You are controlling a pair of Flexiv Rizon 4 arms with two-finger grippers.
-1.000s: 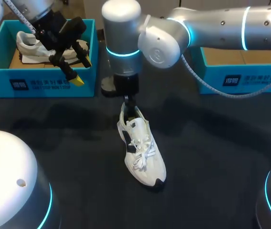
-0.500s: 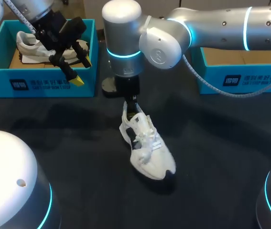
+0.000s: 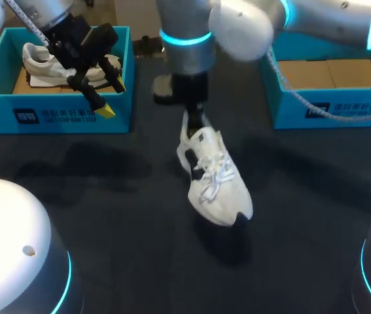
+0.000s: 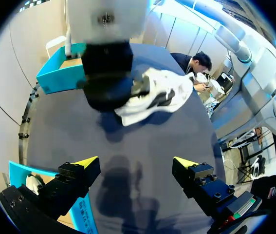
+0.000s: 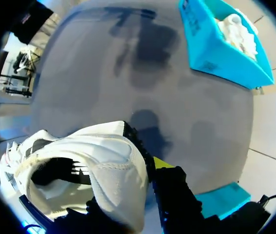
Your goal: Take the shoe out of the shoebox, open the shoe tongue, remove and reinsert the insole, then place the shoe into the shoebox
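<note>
A white sneaker (image 3: 214, 176) with a dark toe hangs tilted above the black table, toe lowest, its shadow under it. My right gripper (image 3: 195, 124) is shut on its heel collar from above. In the right wrist view one yellow-tipped finger (image 5: 161, 163) presses the outside of the sneaker's (image 5: 94, 161) heel; the other finger is hidden inside. My left gripper (image 3: 112, 97) hangs open over the near wall of the left blue shoebox (image 3: 61, 114), holding nothing. From the left wrist view, the sneaker (image 4: 162, 92) and the right gripper (image 4: 108, 83) lie ahead of the open left gripper (image 4: 137, 163).
A second white shoe (image 3: 41, 62) lies inside the left shoebox. Another blue shoebox (image 3: 329, 108) with a brown cardboard floor stands at the right rear. My right arm's upper links cross above the table's far side.
My right gripper has shut on the sneaker's heel, lifted it off the table and carried it to the right. The left arm has not moved.
</note>
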